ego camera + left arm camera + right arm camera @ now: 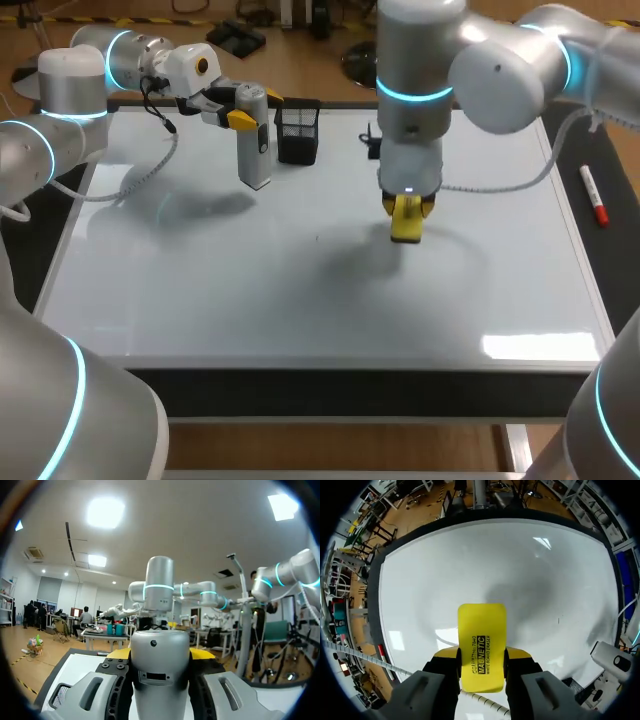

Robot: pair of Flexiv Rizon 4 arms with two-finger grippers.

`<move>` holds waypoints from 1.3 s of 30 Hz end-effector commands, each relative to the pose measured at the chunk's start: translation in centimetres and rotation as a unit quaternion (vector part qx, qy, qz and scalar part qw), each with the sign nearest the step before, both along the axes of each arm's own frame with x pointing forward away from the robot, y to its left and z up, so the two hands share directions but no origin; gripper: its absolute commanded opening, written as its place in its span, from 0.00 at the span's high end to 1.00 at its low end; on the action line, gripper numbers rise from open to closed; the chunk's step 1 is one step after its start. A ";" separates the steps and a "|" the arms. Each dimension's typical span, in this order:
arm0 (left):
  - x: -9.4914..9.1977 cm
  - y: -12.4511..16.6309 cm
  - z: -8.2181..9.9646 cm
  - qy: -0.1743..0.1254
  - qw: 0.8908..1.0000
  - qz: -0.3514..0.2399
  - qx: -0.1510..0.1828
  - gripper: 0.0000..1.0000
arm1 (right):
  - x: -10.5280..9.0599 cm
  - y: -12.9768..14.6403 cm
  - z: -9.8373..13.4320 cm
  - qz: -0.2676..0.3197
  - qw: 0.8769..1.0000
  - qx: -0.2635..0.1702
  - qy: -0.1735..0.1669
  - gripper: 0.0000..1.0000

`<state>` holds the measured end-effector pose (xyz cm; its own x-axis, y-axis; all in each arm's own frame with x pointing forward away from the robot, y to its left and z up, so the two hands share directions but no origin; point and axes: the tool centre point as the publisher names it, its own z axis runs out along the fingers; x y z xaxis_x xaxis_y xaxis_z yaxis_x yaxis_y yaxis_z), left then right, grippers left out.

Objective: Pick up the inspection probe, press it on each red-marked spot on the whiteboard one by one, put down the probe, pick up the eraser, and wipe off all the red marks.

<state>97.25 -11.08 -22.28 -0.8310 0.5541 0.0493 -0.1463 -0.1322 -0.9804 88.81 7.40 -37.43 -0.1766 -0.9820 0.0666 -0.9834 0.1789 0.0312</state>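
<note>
Wiping looks finished or nearly so, going by the board: the whiteboard shows no red mark in the head view or in the right wrist view, only sheen, shadows and a tiny dark speck that I cannot identify. From that I judge the probing and most or all of the erasing to be done.

The right gripper has its fingers pinching the yellow eraser from both sides. It holds the eraser low over the middle of the board, slightly toward the right. Whether the eraser touches the surface I cannot tell.

The left gripper is clamped on the upper part of the grey inspection probe, one yellow tip on each side. The probe hangs upright over the far left part of the board, just beside a black mesh pen holder. Its base is well above the board. So the probe has not been released, although the task calls for putting it down.

A red marker lies on the worktop, off the board's right edge.

What seems left is a check for faint red traces, then setting down the probe.
</note>
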 end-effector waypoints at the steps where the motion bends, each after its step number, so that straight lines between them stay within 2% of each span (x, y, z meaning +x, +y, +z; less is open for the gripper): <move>1: 0.0 0.0 0.2 0.000 1.000 -0.001 0.001 1.00 | 3.2 -0.1 -0.3 0.005 1.000 0.004 0.014 1.00; 10: 0.0 0.0 0.2 0.000 1.000 -0.001 0.001 1.00 | 9.4 1.1 -1.7 0.025 0.999 0.018 0.014 1.00; 20: 0.0 0.0 0.2 0.000 1.000 -0.001 0.001 1.00 | 14.3 1.9 -2.2 0.042 0.999 0.010 0.022 1.00; 28: 0.0 0.0 0.2 0.000 1.000 -0.001 0.001 1.00 | 17.2 1.9 -2.3 0.051 0.998 0.006 0.022 1.00; 39: 0.0 0.0 0.2 0.000 1.000 -0.001 0.001 1.00 | 20.0 2.4 -3.2 0.053 0.998 0.010 0.023 1.00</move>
